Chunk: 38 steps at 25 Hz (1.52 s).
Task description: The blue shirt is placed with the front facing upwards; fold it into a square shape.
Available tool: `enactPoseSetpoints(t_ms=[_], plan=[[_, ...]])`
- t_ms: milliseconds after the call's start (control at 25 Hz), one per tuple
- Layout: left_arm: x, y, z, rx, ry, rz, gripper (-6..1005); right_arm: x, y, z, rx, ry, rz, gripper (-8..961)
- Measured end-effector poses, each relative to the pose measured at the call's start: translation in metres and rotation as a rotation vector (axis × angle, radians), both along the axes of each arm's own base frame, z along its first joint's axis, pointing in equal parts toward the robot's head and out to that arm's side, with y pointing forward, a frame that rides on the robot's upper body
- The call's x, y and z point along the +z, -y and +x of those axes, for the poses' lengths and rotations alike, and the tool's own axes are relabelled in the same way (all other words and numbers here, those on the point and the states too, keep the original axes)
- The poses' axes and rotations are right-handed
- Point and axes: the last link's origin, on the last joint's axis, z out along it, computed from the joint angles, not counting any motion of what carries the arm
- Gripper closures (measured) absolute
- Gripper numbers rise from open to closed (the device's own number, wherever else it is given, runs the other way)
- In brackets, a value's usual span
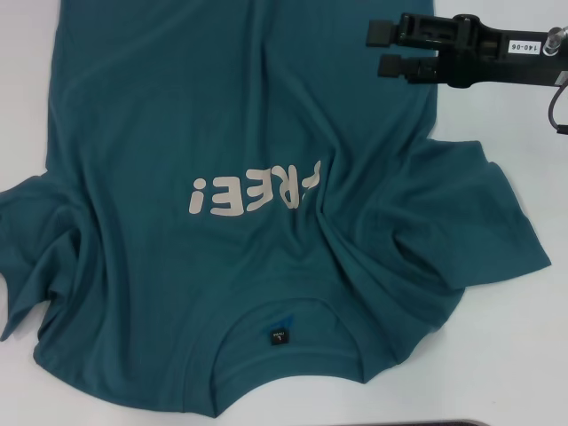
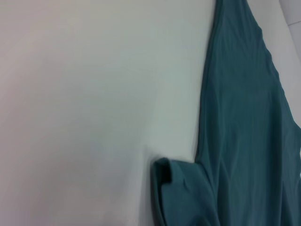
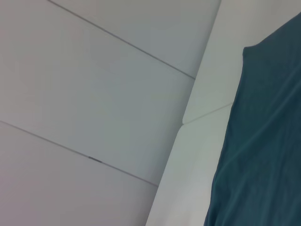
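Right gripper (image 1: 382, 49) hovers with jaws parted, empty, over the shirt (image 1: 222, 133) edge well below them — likely lining up a fold; left gripper unseen

The right arm reaches in from the right edge of the head view, near the top, lying roughly level and pointing toward the robot's left. Its black right pincer (image 1: 383, 50) leads, with two blunt fingertips (image 1: 381, 35) stacked one above the other and a clear gap between them, holding nothing. A white label with dark characters sits on the arm body behind the fingers, and a dark cable loops off at the far right. The left arm and left pincer appear in no view, not even in its own wrist view.
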Motion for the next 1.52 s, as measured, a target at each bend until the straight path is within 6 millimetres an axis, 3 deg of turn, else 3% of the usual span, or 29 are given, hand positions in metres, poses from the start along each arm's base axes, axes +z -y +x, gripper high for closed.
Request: enactPoseSetpoints(t_ms=[560,1120,1320,1520], plan=[[-0.011,-0.002,-0.003,0.021,0.0,-0.019,157,-0.001,0.001,0.001,-0.002,0.002,-0.005,39],[-0.024,-0.014,0.011,-0.028,0.017,-0.091,157,0.0,0.005,0.008,-0.024,-0.007,0.003,38],[-0.024,-0.02,0.017,-0.045,0.001,-0.107,222,0.002,0.005,0.01,-0.031,-0.013,0.012,38],[-0.025,-0.023,0.02,-0.05,-0.008,-0.126,384,0.003,0.006,0.011,-0.039,-0.017,0.016,38]])
